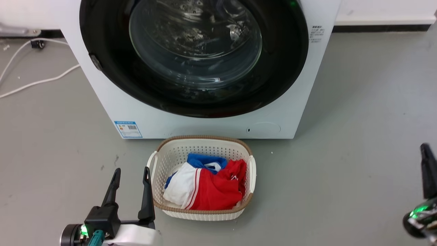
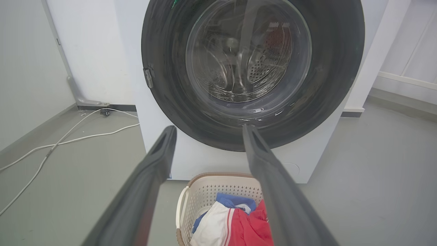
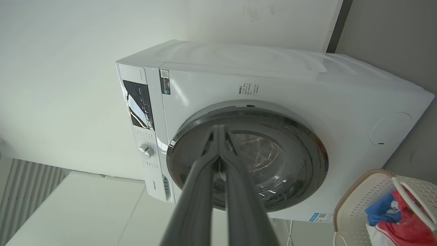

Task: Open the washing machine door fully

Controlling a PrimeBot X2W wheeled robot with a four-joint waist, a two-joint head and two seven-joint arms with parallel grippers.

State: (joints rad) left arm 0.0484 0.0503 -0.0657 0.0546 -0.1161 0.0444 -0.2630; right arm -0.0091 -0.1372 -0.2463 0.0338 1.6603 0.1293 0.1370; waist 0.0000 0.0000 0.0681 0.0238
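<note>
The white washing machine [image 1: 205, 126] stands straight ahead on the grey floor. Its washing machine door [image 1: 194, 44], a glossy black disc with a clear glass bowl, lies against the machine's front. A small grey catch [image 2: 148, 78] sits on the door's left rim. My left gripper [image 1: 131, 174] is open and empty at the lower left, just left of the basket and well short of the door [image 2: 249, 61]. My right gripper [image 1: 425, 150] is low at the far right. In the right wrist view it [image 3: 218, 128] is shut on nothing and points at the door [image 3: 273, 164] from a distance.
A white laundry basket [image 1: 205, 138] with red, white and blue clothes stands on the floor right in front of the machine. White cables [image 1: 34, 82] trail across the floor to the machine's left. A wall runs behind.
</note>
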